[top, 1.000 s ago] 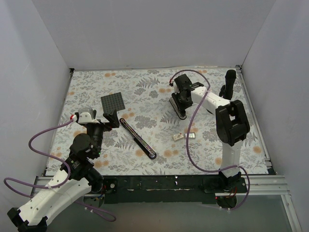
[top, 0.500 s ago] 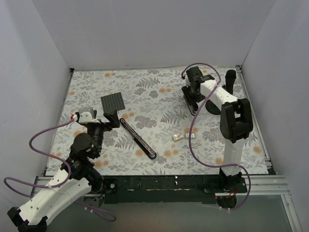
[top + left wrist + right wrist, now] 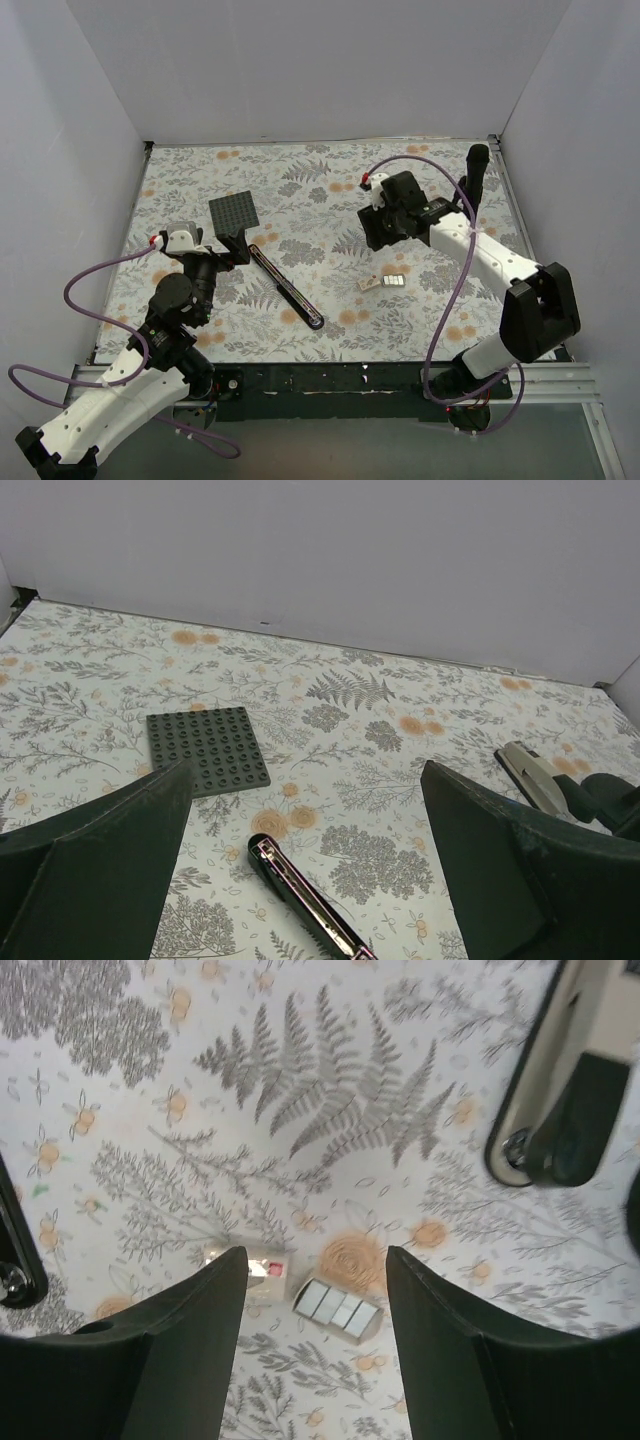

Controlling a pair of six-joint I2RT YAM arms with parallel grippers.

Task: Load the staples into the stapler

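Note:
The stapler is slim and black. It lies opened flat on the floral mat, and its silver channel shows in the left wrist view. The silver-grey staples lie beside their small whitish box, right of the stapler. My right gripper is open and empty, just behind them. In the right wrist view the staples and box lie between its spread fingers. My left gripper is open and empty at the stapler's far end.
A dark grey studded plate lies behind the left gripper. A tall black stand is at the back right. A cream-and-black elongated object lies beyond the right gripper. White walls enclose the mat.
My right arm swung to the back right, then came forward and left, so its gripper now hangs just behind the staples. The left arm, stapler and staples have not moved.

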